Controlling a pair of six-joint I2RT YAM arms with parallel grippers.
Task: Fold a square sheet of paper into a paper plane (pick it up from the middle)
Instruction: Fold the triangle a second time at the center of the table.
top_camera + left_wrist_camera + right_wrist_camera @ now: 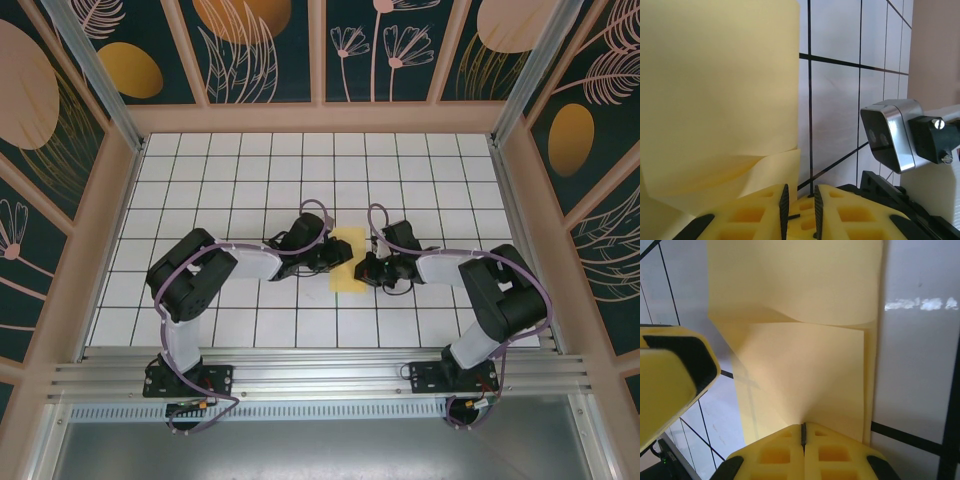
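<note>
On the left we see the left arm bent in over the white gridded worktop (250,160). Its left tool (333,260) sits low at the left edge of the square sheet of paper (349,272). In that arm's wrist view the two yellow fingers (755,215) stand a narrow slit apart, black pads facing each other. The sheet's lower flap runs down behind the left-hand finger, and we cannot tell whether any paper sits in the slit, so we leave that grip undecided.

In the middle lies the sheet, plain yellow, near the centre of the worktop and between the two tools. It is not flat. In both wrist views one part curls over another in a soft, rounded fold rather than a sharp crease, and a lower layer shows beneath the upper one. In the left wrist view its long edge runs close beside a black grid line.

To the right, the right tool (366,268) meets the sheet's right edge. In its own wrist view its fingers (775,455) are pressed together to a hairline seam, and the paper funnels into that seam in shallow creases — we read it as clamped on the sheet. One finger of the left tool shows at the left of that view, beside the sheet. In the left wrist view the right arm's silver wrist camera (890,132) sits to the right of the sheet, over the tiles.
</note>
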